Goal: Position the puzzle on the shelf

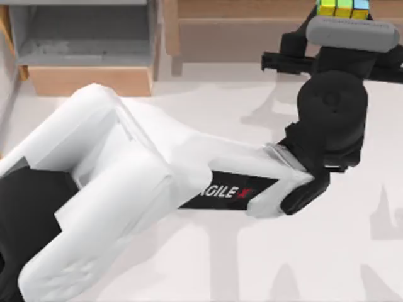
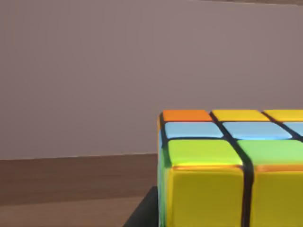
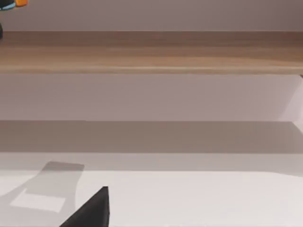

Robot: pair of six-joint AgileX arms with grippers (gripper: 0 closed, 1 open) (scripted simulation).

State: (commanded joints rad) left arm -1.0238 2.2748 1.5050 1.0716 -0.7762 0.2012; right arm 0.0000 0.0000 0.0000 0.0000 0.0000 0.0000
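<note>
Left arm reaches across the counter to the upper right of the top view. Puzzle sits at the frame's top edge, over the shelf, just beyond the left hand. Cannot tell whether that hand is clamped on it. Left wrist view: puzzle close up, shelf wall behind.

Judgement: cube is rigid, light, glossy, likely slippery. Grip flat opposite faces at mid-height.

Right hand: state cannot be told.

puzzle: far right, over shelf | box: far left, beside shelf
</note>
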